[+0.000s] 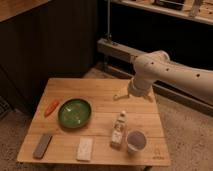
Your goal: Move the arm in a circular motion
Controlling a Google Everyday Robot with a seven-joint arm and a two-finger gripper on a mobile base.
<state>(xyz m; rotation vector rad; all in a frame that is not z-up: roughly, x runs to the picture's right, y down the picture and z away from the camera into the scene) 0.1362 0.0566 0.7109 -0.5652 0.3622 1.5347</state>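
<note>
The cream-white arm [175, 75] of thick rounded segments with small dark holes reaches in from the right edge and bends down over the back right part of the wooden table [100, 90]. Its pale yellowish gripper [134, 96] hangs well above the table top, behind the bottle. The two fingers point down and splay apart, left fingertip [119, 96] toward the middle of the table's back half and right one near the table's right edge. The gripper is open and holds nothing.
On the table: a green bowl [75, 112], an orange carrot [51, 107] left of it, a small bottle [118, 130], a grey cup [136, 141], a grey block [42, 146] and a white block [85, 148] at the front. A dark cabinet and metal rail [115, 50] stand behind.
</note>
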